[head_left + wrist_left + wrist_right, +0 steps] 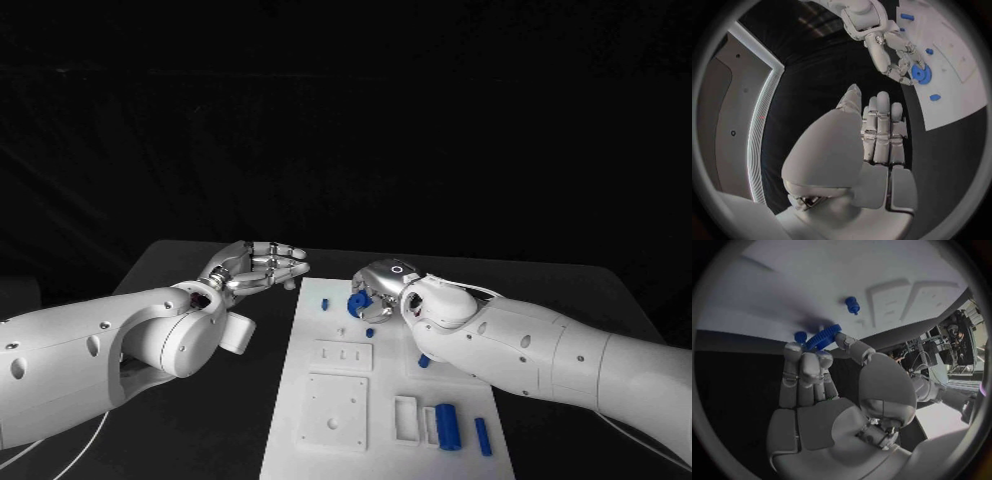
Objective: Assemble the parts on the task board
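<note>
Head view: nearest us, blue cylinders (449,426) lie on the task board (325,330), which rests on the black surface (173,265).
Left wrist view: our left hand (879,131) is empty, fingers straight and close together.
Right wrist view: our right hand (814,375) pinches a toothed blue gear (822,336) above the board's far end.

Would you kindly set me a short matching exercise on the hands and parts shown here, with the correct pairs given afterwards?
Things:
1. right hand
2. left hand
3. blue gear
4. blue rod

States or places:
A. holds nothing, beside the task board
B. lies on the board's near end
C. grips the blue gear
D. held over the board's far end

Pairs: 1-C, 2-A, 3-D, 4-B
</note>
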Controlling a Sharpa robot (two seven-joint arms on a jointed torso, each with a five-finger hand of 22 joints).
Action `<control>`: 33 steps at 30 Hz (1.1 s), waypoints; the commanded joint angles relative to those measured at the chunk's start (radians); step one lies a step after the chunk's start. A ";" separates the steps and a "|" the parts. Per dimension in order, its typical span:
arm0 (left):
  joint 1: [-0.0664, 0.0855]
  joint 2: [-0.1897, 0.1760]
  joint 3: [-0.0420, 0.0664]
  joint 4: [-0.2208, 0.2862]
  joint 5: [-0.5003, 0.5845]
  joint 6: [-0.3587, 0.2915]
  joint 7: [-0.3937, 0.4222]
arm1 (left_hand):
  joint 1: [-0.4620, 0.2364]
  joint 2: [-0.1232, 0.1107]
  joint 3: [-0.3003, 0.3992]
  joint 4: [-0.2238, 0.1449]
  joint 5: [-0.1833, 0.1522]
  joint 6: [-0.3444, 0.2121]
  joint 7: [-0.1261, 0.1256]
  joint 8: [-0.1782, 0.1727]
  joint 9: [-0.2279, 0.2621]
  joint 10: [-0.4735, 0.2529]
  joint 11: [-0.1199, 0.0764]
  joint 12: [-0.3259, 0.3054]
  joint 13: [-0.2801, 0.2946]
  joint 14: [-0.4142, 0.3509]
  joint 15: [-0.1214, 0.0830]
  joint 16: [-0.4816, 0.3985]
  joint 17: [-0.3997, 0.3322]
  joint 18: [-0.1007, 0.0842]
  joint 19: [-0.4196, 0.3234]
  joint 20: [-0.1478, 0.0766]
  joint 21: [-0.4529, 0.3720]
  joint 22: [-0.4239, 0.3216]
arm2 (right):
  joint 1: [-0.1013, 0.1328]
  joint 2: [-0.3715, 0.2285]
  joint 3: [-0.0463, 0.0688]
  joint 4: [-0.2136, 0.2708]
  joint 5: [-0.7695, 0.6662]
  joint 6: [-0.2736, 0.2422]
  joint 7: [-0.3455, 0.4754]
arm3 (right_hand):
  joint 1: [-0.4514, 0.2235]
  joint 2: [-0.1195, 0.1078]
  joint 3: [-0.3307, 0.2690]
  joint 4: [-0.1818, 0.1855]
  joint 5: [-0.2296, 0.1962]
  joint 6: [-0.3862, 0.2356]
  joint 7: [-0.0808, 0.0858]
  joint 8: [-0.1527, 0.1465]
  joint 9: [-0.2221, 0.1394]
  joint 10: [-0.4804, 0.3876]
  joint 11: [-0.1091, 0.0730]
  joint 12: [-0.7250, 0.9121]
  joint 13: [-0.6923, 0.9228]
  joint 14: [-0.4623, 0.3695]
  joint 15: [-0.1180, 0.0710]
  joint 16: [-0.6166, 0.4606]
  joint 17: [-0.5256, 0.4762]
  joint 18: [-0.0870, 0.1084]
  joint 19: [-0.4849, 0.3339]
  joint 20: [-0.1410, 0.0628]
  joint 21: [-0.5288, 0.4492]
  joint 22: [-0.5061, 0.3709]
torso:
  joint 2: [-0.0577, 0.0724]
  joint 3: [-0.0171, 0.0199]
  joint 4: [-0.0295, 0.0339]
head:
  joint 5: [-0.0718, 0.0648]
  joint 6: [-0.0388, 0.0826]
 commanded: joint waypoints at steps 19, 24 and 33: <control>0.001 0.001 0.000 -0.001 -0.004 0.017 0.008 | -0.001 0.001 0.003 0.001 0.003 0.000 0.002 -0.007 0.002 -0.006 0.002 -0.004 0.002 0.003 0.003 -0.005 -0.001 0.004 -0.008 -0.018 -0.006 -0.002 | -0.003 -0.017 -0.001 0.010 0.018 -0.019 -0.025 | 0.013 -0.043 0.005 0.003 -0.008 0.071 0.012 -0.040 0.029 -0.003 0.016 -0.006 -0.002 -0.001 0.008 -0.011 -0.004 0.030 0.004 -0.001 -0.002 0.013 | -0.001 0.0013 -0.0015 | 0.000 -0.004; 0.001 0.002 0.000 -0.002 -0.003 0.017 0.008 | -0.002 0.001 0.003 0.001 0.003 0.000 0.002 -0.007 0.002 -0.006 0.002 -0.004 0.002 0.002 0.003 -0.005 -0.001 0.004 -0.008 -0.018 -0.006 -0.002 | -0.003 -0.017 -0.001 0.010 0.041 -0.023 -0.023 | -0.002 -0.072 -0.055 0.003 0.005 -0.025 0.045 -0.092 0.003 -0.010 0.047 -0.004 0.000 -0.001 0.039 -0.013 -0.001 0.030 0.005 0.002 -0.004 0.013 | 0.000 0.0007 -0.0003 | -0.001 -0.003; 0.001 0.002 0.000 -0.002 -0.002 0.016 0.008 | -0.002 0.001 0.003 0.001 0.003 0.000 0.003 -0.008 0.002 -0.006 0.003 -0.004 0.002 0.002 0.003 -0.005 -0.001 0.004 -0.008 -0.018 -0.006 -0.002 | -0.003 -0.026 -0.001 0.013 0.066 -0.010 -0.016 | 0.050 -0.063 0.000 -0.013 0.423 -0.112 0.069 -0.131 -0.016 -0.038 0.071 -0.009 -0.006 -0.010 0.061 -0.022 -0.001 0.028 -0.009 0.007 -0.020 0.010 | 0.000 0.0000 -0.0011 | -0.001 -0.003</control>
